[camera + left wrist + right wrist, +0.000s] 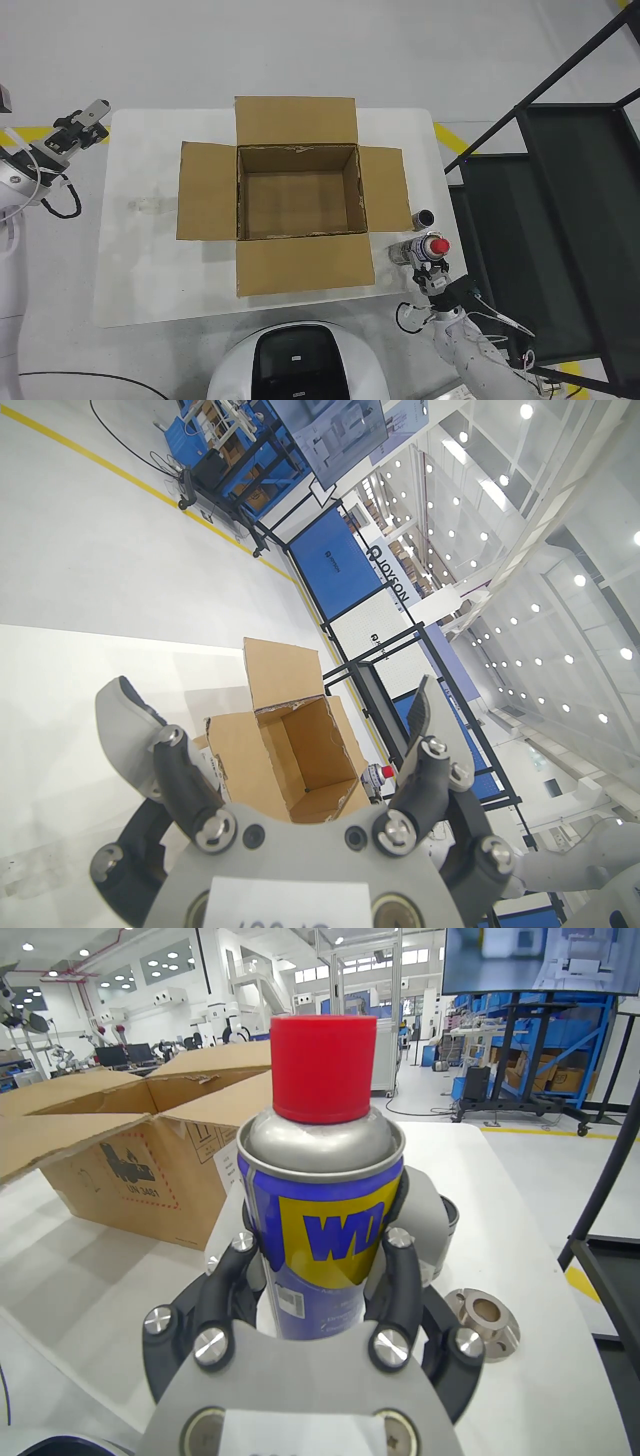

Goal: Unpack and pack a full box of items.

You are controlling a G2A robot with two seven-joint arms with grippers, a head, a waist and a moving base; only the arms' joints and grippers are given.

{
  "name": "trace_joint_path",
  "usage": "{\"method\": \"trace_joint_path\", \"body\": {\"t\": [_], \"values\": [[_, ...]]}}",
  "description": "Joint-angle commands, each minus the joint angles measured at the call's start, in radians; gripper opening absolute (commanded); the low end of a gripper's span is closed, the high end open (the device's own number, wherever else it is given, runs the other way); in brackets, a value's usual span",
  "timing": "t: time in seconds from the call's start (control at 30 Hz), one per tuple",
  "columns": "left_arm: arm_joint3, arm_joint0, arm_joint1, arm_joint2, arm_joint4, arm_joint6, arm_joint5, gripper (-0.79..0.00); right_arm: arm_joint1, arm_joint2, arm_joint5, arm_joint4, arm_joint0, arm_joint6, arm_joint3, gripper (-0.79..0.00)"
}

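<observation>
1. The right gripper (324, 1228) is closed round the body of the red-capped spray can (320, 1178), one finger on each side below the can's shoulder. It sits just off the near right corner of the cardboard box (295, 122), past the flap on that side. I cannot tell whether the can's base rests on the worktop (150, 270).
2. The left gripper (272, 700) is spread wide and holds nothing. It is off the box's far left corner, well apart from it.
3. The box stands open with its flaps folded outward and its floor bare. My reading is that unpacking is done or ends with this can, and that packing comes next.
4. To pack the can well, I would:
   - keep the grip firm on the body, never on the cap;
   - raise the can above the box's right flap before moving sideways, so the base does not catch the cardboard;
   - lower it into a corner of the box, leaving floor for the other items;
   - mind the neighbours beside the box's right flap, because a careless swing could knock them.
5. Count:
   - one box with four flaps;
   - one spray can;
   - one small grey cylinder (424, 216);
   - one metal flange (482, 1323);
   - two grippers.
</observation>
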Motion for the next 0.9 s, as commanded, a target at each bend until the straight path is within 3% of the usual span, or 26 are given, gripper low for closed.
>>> {"method": "trace_joint_path", "body": {"t": [0.0, 0.23, 0.5, 0.63, 0.87], "values": [[0.0, 0.0, 0.0, 0.0, 0.0, 0.0, 0.0, 0.0, 0.013, 0.024, 0.006, -0.009, -0.042, -0.016, -0.049, -0.785], [0.0, 0.0, 0.0, 0.0, 0.0, 0.0, 0.0, 0.0, 0.085, 0.2, 0.026, -0.103, -0.281, -0.001, -0.397, -0.785], [0.0, 0.0, 0.0, 0.0, 0.0, 0.0, 0.0, 0.0, 0.122, 0.393, -0.025, -0.091, -0.587, 0.283, -1.014, -0.785], [0.0, 0.0, 0.0, 0.0, 0.0, 0.0, 0.0, 0.0, 0.123, 0.417, -0.026, -0.079, -0.62, 0.38, -1.176, -0.785], [0.0, 0.0, 0.0, 0.0, 0.0, 0.0, 0.0, 0.0, 0.12, 0.377, -0.071, -0.015, -0.597, 0.47, -1.242, -0.785]]}}
